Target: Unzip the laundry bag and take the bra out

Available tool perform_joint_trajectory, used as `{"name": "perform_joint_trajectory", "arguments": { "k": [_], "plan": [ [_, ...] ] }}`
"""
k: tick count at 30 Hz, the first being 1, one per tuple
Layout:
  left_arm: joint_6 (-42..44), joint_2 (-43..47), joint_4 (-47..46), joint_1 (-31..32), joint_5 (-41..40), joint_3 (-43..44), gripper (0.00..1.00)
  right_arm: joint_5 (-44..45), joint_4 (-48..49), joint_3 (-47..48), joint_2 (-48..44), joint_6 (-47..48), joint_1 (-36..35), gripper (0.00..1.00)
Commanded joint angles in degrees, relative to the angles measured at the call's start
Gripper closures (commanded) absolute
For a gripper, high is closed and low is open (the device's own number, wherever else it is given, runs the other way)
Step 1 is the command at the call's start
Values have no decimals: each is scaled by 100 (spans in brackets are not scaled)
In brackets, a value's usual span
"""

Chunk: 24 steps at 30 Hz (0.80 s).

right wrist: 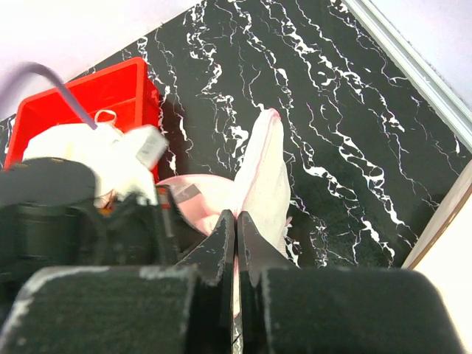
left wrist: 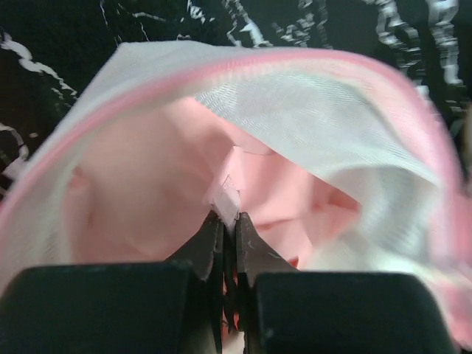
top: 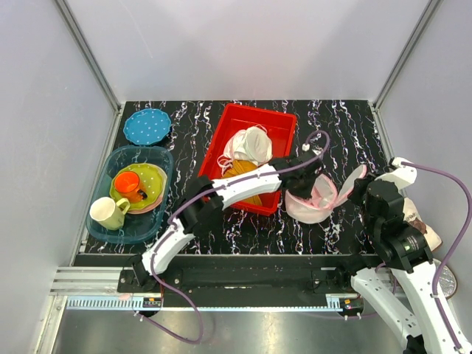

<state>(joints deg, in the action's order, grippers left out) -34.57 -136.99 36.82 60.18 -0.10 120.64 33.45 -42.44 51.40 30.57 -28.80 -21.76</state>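
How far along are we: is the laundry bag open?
Yes, the laundry bag gapes wide, showing the pink bra inside.

Left hand [left wrist: 230, 218] closed, tips pinching a pale fold of the bra [left wrist: 133, 184]. Bra pink, bunched inside the bag [left wrist: 332, 125]. Bag mouth gapes toward camera, pink rim arching over white mesh. Black white-veined surface [left wrist: 44, 88] behind.

Red bin [top: 259, 110] of cloths, blue dotted plate [top: 147, 126], teal tub [top: 140, 148] holding orange cup [top: 127, 183] and pale mug [top: 109, 212]
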Motion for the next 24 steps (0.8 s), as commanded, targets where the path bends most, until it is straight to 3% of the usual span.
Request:
{"name": "perform_joint_trajectory", "arguments": {
  "k": [1, 14, 20, 24],
  "plan": [
    [-76, 1612, -394, -165, 501, 65, 100, 92, 42, 64, -60, -47, -13, 100],
    [-744, 2905, -1528, -613, 2567, 118, 100, 38, 42, -68, 2, -82, -21, 100],
    [-631, 3169, -1362, -999, 2384, 697, 100, 47, -19, -68, -42, -100, -21, 100],
    [-481, 3450, -1239, -1455, 2058, 550, 100, 100, -45, -7, -60, -82, -21, 100]
  ]
}}
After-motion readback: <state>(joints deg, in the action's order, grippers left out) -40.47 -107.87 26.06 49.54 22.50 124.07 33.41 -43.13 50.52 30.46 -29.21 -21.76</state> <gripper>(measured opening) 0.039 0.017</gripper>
